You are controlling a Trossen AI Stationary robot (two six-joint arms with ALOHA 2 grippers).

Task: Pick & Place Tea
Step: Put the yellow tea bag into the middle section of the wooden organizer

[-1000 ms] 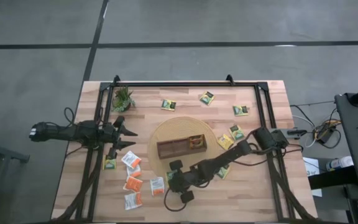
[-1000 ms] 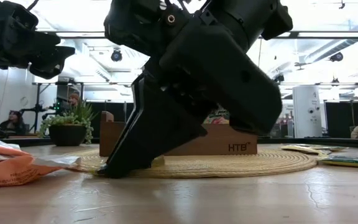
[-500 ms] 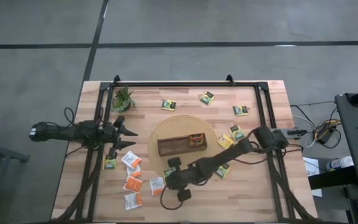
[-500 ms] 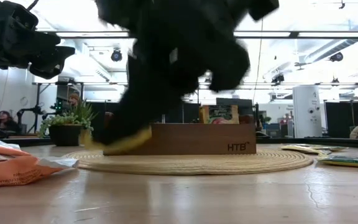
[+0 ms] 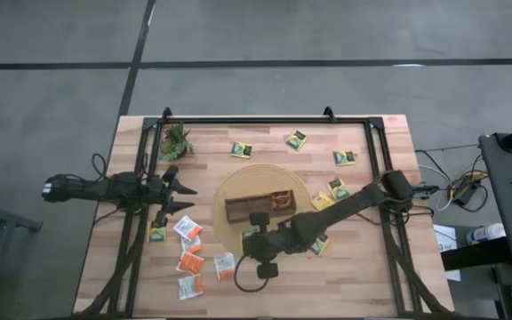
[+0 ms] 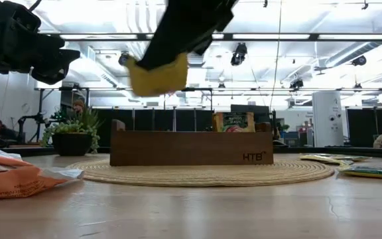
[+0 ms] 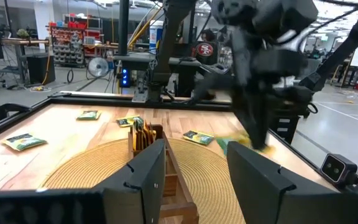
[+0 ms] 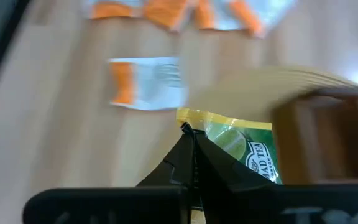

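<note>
- High view: the right gripper (image 5: 249, 233) is pinching a yellow-and-green tea sachet (image 5: 250, 232) at the near edge of the round woven mat (image 5: 229, 191); a second ago this gripper was lower, on the mat's near edge, beside the white-and-orange sachet (image 5: 225, 265).
- Low view: the same yellow-and-green tea sachet (image 6: 156, 74) is hanging in the air above the wooden divided tray (image 6: 191, 147), held by the dark fingertips (image 6: 178, 33); a second ago the gripper was filling the frame and pressing down at mat level.
- Right wrist view: the two fingertips (image 8: 188, 143) are meeting, clamped on the sachet's yellow upper edge (image 8: 229, 144); its green face is showing the letters "AD TEA", partly cut off.
- Low view: the tray's front wall is bearing the mark "HTB"; several sachets are standing upright in its right-hand compartment.
- High view: the left gripper (image 5: 183, 197) is hovering with its fingers spread, holding nothing, at the table's left side, unmoved since the earlier frame.
- High view: loose orange sachets (image 5: 189, 261) are lying at the table's near left, yellow-and-green ones (image 5: 241, 149) along the far and right sides, and a potted plant (image 5: 175, 140) at the far left corner.
</note>
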